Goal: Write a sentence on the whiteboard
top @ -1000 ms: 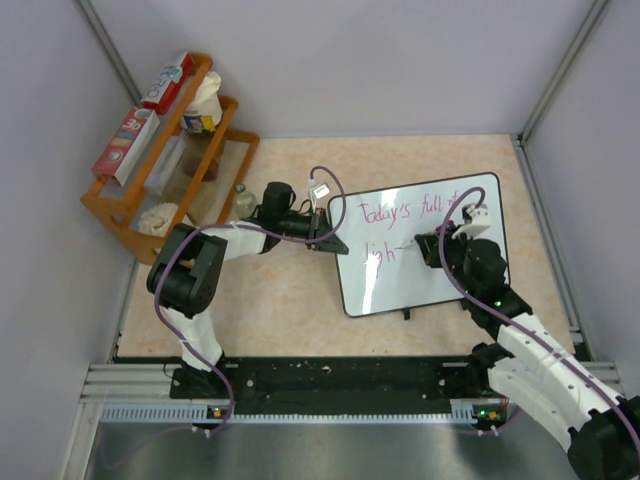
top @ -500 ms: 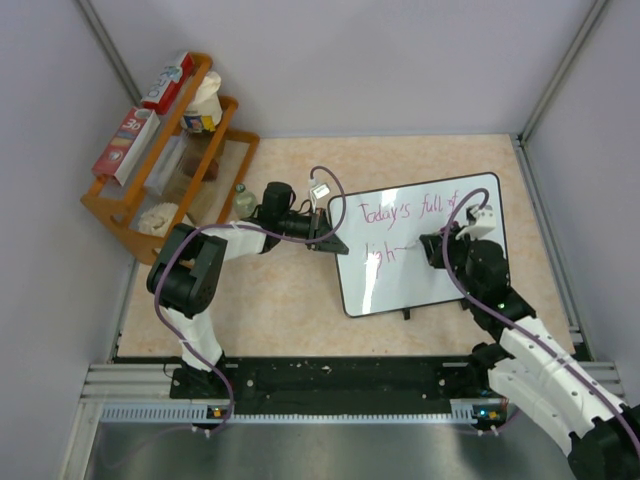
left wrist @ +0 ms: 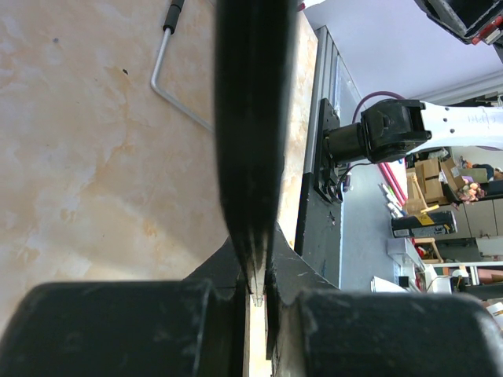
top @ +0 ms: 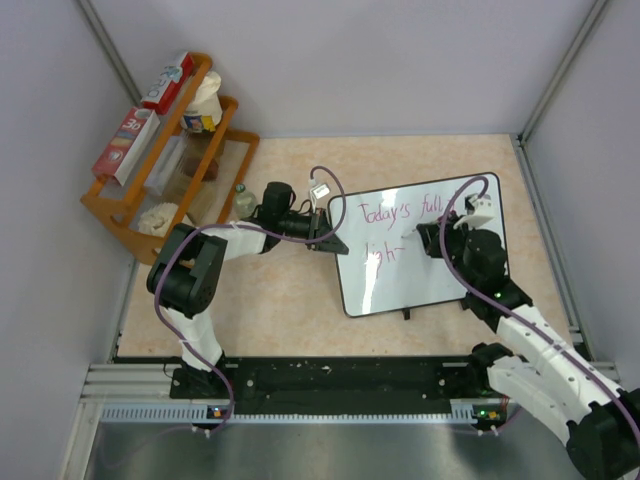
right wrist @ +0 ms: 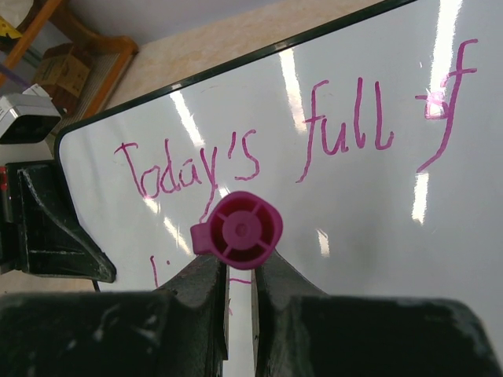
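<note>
Whiteboard point(top: 400, 285) — a glossy white rectangle with rounded corners and a thin black frame — is set askew on the beige mottled tabletop point(top: 270, 300), right of centre. Its left edge is pinched by the closed left gripper point(top: 335, 240). A pink-magenta marker point(right wrist: 238, 228) is clamped in the right gripper point(top: 430, 242), over the end of the second line of the pink cursive sentence point(top: 400, 213). If the left pinch slips, the board could be pushed aside and the stroke spoiled. Fresh ink may be smeared, or the marker twisted in the jaws — its tip is hidden, so contact cannot be confirmed.
</note>
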You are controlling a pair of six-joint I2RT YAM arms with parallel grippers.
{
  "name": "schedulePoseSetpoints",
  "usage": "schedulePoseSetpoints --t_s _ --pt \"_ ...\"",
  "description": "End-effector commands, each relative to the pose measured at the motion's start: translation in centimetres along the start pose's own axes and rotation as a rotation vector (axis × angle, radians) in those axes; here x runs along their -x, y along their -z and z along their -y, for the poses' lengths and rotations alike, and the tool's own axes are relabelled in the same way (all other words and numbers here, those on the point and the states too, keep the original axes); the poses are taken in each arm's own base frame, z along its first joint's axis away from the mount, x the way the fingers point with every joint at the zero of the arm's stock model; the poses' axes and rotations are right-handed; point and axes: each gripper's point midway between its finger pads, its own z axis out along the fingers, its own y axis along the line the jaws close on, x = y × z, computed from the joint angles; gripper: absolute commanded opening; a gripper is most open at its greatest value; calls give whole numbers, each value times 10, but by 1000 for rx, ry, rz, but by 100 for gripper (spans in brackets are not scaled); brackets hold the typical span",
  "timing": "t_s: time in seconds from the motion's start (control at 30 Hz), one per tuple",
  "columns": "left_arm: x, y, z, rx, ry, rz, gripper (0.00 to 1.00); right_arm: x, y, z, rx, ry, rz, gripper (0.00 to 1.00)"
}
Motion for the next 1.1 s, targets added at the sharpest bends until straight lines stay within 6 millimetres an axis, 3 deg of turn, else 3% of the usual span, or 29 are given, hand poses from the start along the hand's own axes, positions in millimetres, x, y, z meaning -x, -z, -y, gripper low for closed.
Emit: schedulePoseSetpoints --t_s 0.0,0.67,1.07 --pt "-9 1 -14 38 11 -16 0 18 -3 -13 42 -13 54 0" --pt "-9 1 -14 38 13 -17 0 -35 6 9 7 5 -82 0" --pt "-9 1 -13 38 13 -17 0 -44 19 13 8 20 -108 0"
